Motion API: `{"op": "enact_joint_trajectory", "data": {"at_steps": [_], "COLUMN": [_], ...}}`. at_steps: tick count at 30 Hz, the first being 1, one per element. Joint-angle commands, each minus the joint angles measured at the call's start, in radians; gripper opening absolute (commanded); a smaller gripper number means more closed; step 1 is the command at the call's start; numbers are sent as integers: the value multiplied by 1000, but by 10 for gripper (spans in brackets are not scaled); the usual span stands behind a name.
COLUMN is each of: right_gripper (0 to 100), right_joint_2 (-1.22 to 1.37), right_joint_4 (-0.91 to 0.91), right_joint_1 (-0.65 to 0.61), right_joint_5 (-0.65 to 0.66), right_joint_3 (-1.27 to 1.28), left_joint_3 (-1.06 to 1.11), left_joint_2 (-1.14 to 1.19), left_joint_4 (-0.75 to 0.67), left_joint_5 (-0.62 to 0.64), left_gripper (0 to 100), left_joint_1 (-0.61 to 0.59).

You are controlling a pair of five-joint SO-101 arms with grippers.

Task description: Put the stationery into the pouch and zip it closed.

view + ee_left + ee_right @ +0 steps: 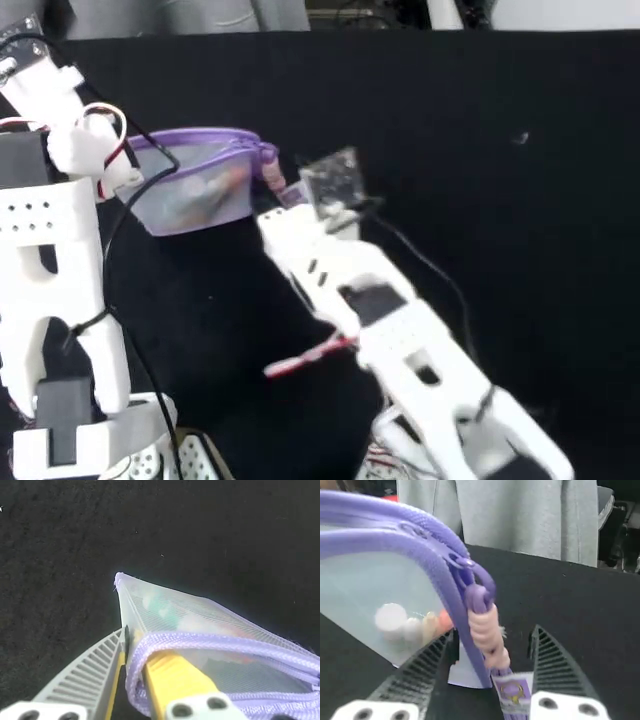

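A clear pouch [195, 195] with a purple zipper is held off the black table. My left gripper [125, 175] is shut on its left end. In the left wrist view the yellow finger [170, 677] sits inside the pouch [200, 625] mouth and the grey finger [95, 672] lies outside. My right gripper [492, 640] is open at the pouch's [370, 590] other end, with its fingers either side of the pink-and-purple zipper pull [487, 630]. Several stationery pieces [412, 625] lie inside. A red-and-white cable hangs from the right arm.
The black cloth [520, 220] spreads wide and bare to the right of the right arm. The table's far edge [400, 32] runs along the back. A black cable [135, 350] trails off the left arm near the front left.
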Motion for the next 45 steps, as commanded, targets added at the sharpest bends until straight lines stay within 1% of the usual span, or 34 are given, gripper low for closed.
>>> {"op": "enact_joint_trajectory", "data": {"at_steps": [1,6,11,13,18,21,23,25,31,36,41,45], "right_gripper": [208,208,208,208,201,123,56,14,11,11,11,11], "right_joint_2": [116,119,128,128,128,128,128,128,119,119,70,-96], "right_joint_4": [-25,-41,-97,-98,-97,-97,-97,-97,-95,-94,12,166], "right_joint_1": [0,58,80,75,15,-18,-21,-17,-23,-23,-23,-23], "right_joint_5": [11,11,14,58,152,193,199,201,292,305,307,307], "right_joint_3": [-119,-134,-131,-131,-127,-124,-122,-122,-97,-93,-119,-124], "left_joint_3": [-5,-5,-5,-5,-5,-5,-4,-4,-4,13,12,12], "left_joint_2": [-18,-18,-18,-18,-18,-18,-18,-18,-18,-18,-18,-18], "left_joint_4": [3,3,3,3,3,3,3,3,3,2,2,2], "left_joint_5": [8,8,8,8,8,8,8,8,8,8,3,3], "left_gripper": [30,30,30,30,30,30,30,30,30,30,30,30], "left_joint_1": [-8,-8,-8,-8,-8,-8,-8,-8,-10,-10,-15,-16]}}
